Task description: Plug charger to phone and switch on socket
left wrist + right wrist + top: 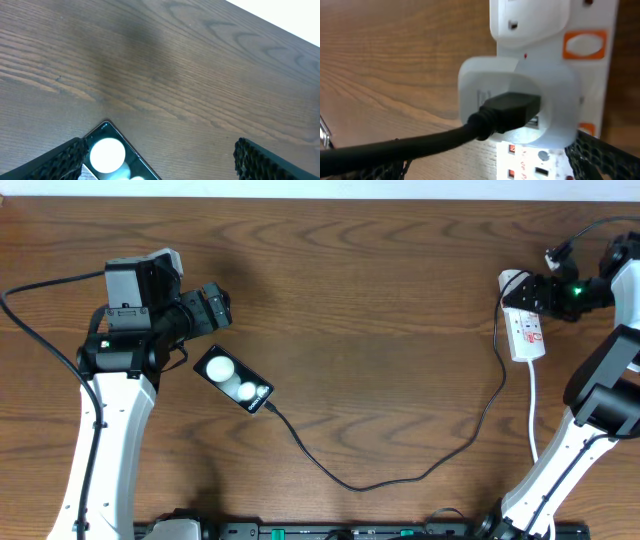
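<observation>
Charger: long thin black charger cable [360, 486]. One end is plugged into a white adapter block [520, 85] on the strip. The rest loops across the table and its tip sits right at the phone's lower short edge, can't tell if it's fully in.
Phone: small black rectangular phone [233, 380] with two white circles, lying flat and slanted on the left side.
Socket: white elongated plastic power strip [526, 330] with red marks, far right, well apart from the phone.
Left gripper [212, 305]: jaws spread wide, holding nothing, just past the phone's upper end.
Right gripper [535, 292]: also wide and empty, at the strip's top end, fingers either side of the adapter.
Table: brown wood-grain table [380, 280].
</observation>
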Available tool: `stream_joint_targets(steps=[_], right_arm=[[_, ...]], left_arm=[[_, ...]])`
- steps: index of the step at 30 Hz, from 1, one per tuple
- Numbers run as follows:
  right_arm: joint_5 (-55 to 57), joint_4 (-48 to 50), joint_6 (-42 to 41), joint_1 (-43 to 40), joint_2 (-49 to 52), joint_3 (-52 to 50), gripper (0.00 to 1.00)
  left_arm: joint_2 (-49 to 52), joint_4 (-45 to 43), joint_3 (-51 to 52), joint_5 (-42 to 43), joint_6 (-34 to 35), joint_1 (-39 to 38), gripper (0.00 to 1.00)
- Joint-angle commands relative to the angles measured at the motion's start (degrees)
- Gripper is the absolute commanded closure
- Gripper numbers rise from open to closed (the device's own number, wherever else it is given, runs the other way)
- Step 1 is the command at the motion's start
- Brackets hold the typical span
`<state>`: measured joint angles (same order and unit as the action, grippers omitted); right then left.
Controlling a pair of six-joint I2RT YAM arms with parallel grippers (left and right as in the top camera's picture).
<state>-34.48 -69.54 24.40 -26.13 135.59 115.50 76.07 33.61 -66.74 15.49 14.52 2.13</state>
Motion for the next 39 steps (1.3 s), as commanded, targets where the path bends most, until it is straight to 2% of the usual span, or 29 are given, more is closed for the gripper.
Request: stream_joint_targets(steps=[1, 13, 27, 36, 39], right_arm=[[-1.7, 0.0, -0.3, 0.9, 0.5, -1.3, 0.01], [-2.2, -0.4, -0.6, 1.1, 0.5, -1.6, 0.01], [-1.3, 1.8, -0.9, 0.9, 0.3, -7.2, 0.01], [14.0, -3.0, -10.2, -2.2, -0.1, -0.3, 0.01], [14.9, -5.5, -10.8, -3.6, -0.2, 3.3, 0.01]], left_arm=[[-0.1, 0.0, -0.9, -0.6, -1.0, -0.1, 0.05], [-0.1, 0.0, -0.9, -0.6, -1.0, -0.1, 0.05], [-0.1, 0.0, -0.9, -0.6, -1.0, -0.1, 0.05], [-0.1, 0.0, -0.9, -0.6, -1.0, -0.1, 0.05], [-0.1, 0.0, -0.9, -0.6, -1.0, -0.1, 0.05]])
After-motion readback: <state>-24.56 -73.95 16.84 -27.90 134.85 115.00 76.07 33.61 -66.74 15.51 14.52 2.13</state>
